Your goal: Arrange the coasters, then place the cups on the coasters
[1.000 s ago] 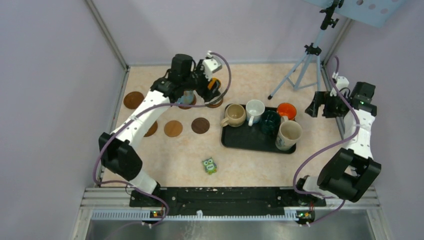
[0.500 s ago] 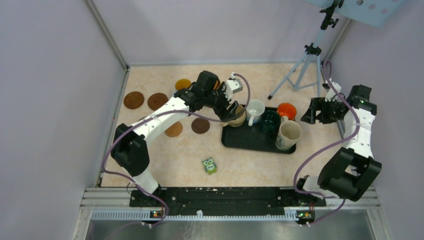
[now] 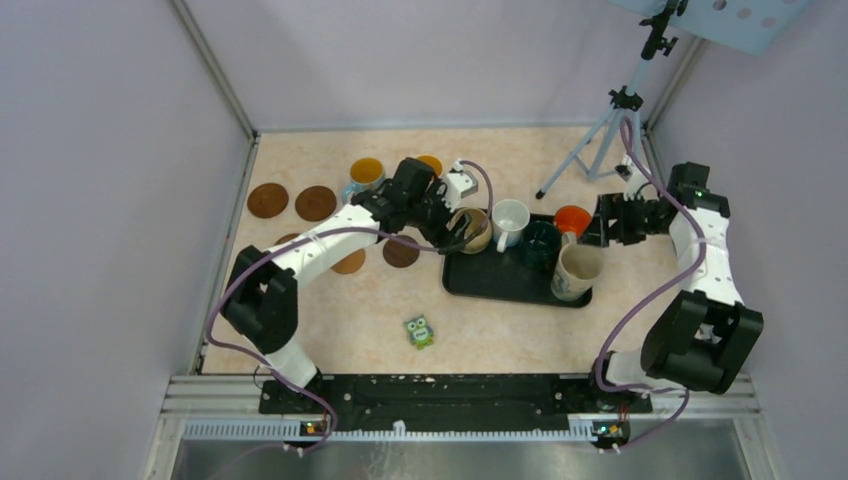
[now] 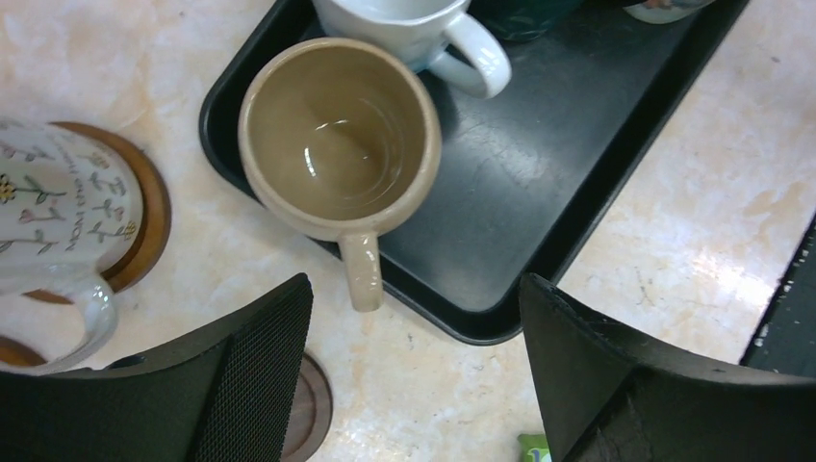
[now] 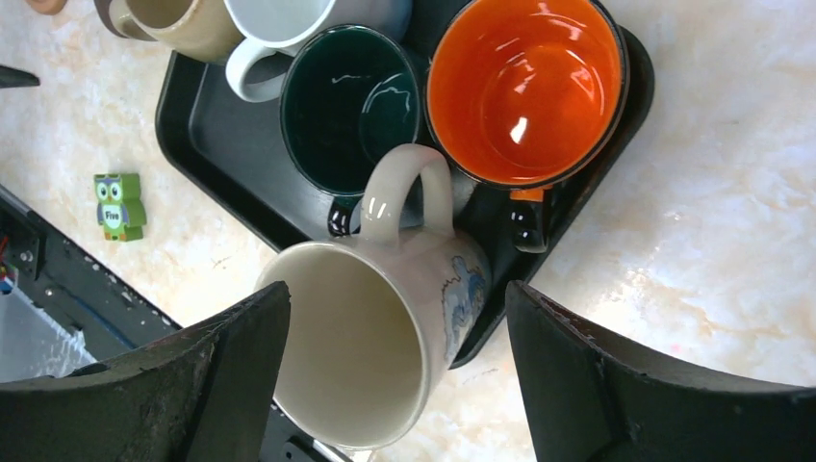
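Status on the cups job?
Done: two cups off the tray, one seen on a coaster. In hand: nothing; left claw open over the beige mug, right claw open over the cream mug. Left: five cups on the tray, bare coasters waiting.

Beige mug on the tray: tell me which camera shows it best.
Left wrist view. The beige mug is close, seen from above, its empty inside, rim and handle clear. The top external view shows it small, partly hidden by the left hand. The right wrist view catches only its edge at the top-left corner.
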`<state>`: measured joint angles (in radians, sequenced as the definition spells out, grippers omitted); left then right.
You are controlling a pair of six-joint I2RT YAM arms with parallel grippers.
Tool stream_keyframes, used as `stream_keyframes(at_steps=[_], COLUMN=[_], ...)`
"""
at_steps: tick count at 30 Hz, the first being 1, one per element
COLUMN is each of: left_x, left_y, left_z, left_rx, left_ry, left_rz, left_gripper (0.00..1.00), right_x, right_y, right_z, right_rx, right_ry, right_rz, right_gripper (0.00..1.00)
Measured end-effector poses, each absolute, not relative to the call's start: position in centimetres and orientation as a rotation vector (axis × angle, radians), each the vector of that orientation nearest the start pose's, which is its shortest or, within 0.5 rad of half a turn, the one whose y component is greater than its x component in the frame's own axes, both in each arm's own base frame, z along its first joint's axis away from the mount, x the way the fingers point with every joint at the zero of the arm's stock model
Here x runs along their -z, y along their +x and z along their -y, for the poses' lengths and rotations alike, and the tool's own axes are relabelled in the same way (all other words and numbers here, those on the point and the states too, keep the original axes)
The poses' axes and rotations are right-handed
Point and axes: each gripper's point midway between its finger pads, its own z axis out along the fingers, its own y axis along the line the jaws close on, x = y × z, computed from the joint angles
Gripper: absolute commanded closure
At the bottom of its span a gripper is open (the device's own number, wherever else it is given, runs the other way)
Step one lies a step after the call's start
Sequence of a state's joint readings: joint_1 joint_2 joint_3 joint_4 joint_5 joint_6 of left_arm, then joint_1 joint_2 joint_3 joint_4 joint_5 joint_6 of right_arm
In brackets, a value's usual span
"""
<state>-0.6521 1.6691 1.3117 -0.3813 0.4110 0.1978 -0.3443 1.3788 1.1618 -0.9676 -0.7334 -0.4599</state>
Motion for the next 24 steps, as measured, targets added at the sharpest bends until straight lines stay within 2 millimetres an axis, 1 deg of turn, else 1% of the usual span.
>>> stream_keyframes(at_steps=[3,7,10,13,16,18,20,24], left_x=[-15.0,-13.0,-11.0,-9.5,-8.3,-8.0,-8.0,-7.9], left_y=[32.1,32.4,32.8,33.1,33.4,33.5,33.6,33.6], left_z=[31.2,30.4,30.2,30.3,30.4,30.5,30.7,31.1], left_rx=[0.636,0.568,0.54,0.524,0.517,0.516,0.516,0.519], left_ry=[1.146,1.167,1.192,1.217,1.234,1.24,1.244,1.254], left_rz=[-2.06,-2.122,-2.179,-2.215,-2.239,-2.243,-2.238,-2.231], left_gripper=[0.21,0.28,0.33,0.41,0.51,0.58,0.62,0.63], right_x=[-16.3,-16.6,-16.9,-17.1,-17.3,-17.5,-17.7,-18.2], right_y=[28.9,29.1,29.4,29.7,29.8,30.0,30.3,31.1], right_z=[-1.4,-1.8,-2.0,-2.1,-2.2,-2.3,-2.3,-2.4], right_rx=[-0.702,-0.728,-0.742,-0.749,-0.76,-0.769,-0.771,-0.777], right_ry=[-0.324,-0.318,-0.314,-0.312,-0.303,-0.295,-0.285,-0.271], right_rz=[-2.415,-2.398,-2.381,-2.368,-2.359,-2.351,-2.337,-2.303], right_gripper=[0.18,0.18,0.17,0.16,0.15,0.15,0.14,0.14])
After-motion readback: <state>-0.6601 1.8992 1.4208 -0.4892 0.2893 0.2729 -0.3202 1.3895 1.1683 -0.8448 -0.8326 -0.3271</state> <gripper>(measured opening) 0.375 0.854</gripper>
